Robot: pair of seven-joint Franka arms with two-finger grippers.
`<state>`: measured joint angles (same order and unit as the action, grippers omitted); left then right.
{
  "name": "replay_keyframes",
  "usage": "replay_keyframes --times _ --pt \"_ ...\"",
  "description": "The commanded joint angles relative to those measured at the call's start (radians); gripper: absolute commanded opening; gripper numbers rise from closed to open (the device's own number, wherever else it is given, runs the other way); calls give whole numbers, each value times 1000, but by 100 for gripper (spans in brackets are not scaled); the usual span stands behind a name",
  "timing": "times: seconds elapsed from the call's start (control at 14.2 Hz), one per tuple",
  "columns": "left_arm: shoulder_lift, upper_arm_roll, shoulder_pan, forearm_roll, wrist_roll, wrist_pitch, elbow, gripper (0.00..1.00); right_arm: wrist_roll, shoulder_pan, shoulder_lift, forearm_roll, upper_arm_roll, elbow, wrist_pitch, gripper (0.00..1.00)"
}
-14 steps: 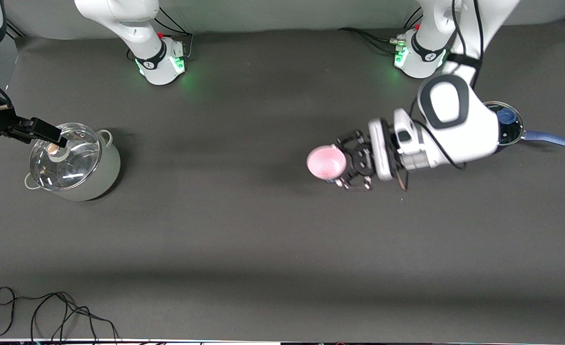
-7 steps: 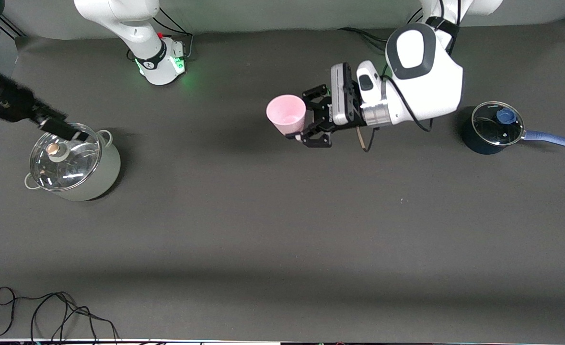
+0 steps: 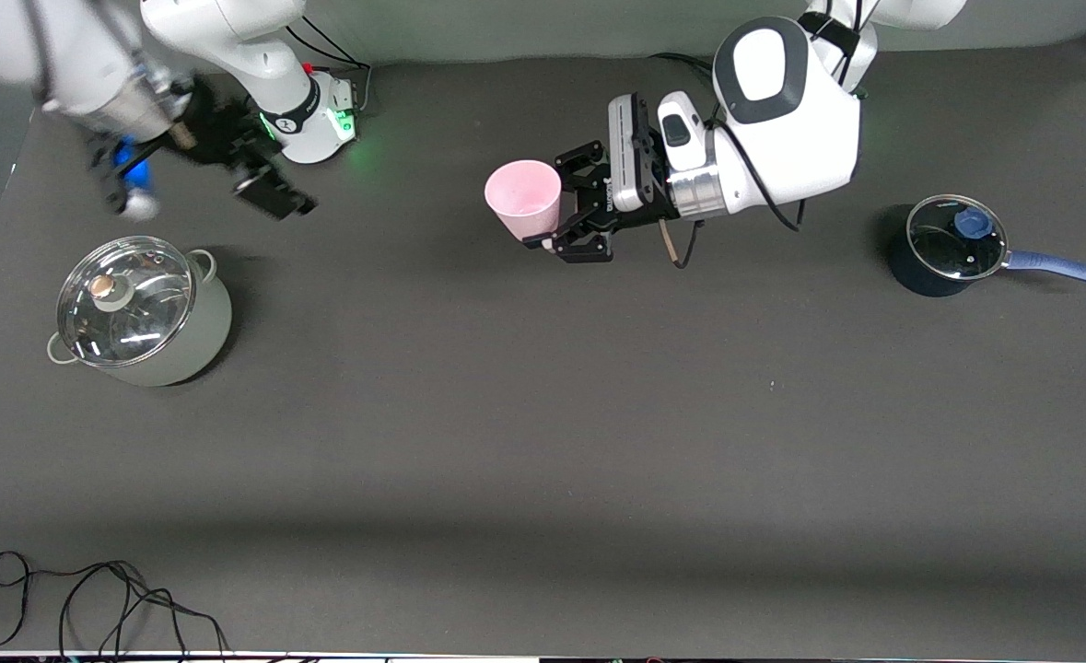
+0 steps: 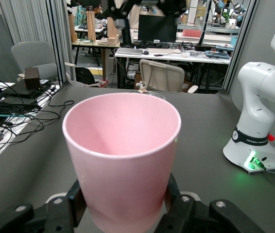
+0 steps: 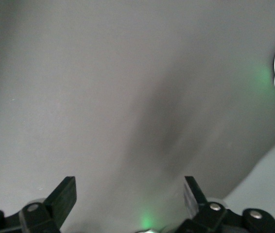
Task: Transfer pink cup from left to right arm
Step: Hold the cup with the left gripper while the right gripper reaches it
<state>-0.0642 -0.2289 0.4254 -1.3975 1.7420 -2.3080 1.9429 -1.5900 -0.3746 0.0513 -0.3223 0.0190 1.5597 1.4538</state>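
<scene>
The pink cup [image 3: 522, 195] is held upright in the air over the table's middle, near the bases' side. My left gripper [image 3: 556, 207] is shut on its lower part, with skeletal fingers on both sides. In the left wrist view the cup [image 4: 123, 150] fills the centre, with the left gripper [image 4: 125, 206] clamped round its base. My right gripper [image 3: 275, 195] is in the air beside the right arm's base [image 3: 308, 120], blurred by motion and well apart from the cup. In the right wrist view the right gripper [image 5: 130, 194] is open, with only table between the fingers.
A pale pot with a glass lid [image 3: 137, 313] stands toward the right arm's end. A dark blue saucepan with a glass lid [image 3: 952, 244] stands toward the left arm's end. Loose cables [image 3: 91, 599] lie at the table's near corner.
My left gripper carried the cup toward the bases and toward the right arm's end. My right gripper swung toward the table's middle.
</scene>
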Motion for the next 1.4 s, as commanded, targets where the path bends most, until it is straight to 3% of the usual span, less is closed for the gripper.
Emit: replay_keyframes --times 0.0,0.07,0.21,0.42,0.63,0.91,1.33 --pt "17 -1 7 -28 2 -22 19 35 -197 -9 -56 -125 -14 -128 -32 96" --pt "17 -1 7 -28 2 -22 19 35 -258 -12 -59 -158 -10 -150 -32 96" --pt "15 -1 7 -28 2 -22 19 35 -379 -20 -79 -155 59 -185 -20 96" --pt "12 -1 6 -28 2 -22 19 35 -465 -23 -165 -152 124 -276 -15 96" --pt "-5 -1 1 -28 4 -51 19 36 -466 -67 -185 -150 130 -290 35 96" --pt "-19 -1 6 -28 5 -80 19 36 -466 -171 -254 -66 130 -291 71 94" --pt "-17 -1 4 -28 5 -80 22 38 -459 -195 -327 17 130 -294 134 94"
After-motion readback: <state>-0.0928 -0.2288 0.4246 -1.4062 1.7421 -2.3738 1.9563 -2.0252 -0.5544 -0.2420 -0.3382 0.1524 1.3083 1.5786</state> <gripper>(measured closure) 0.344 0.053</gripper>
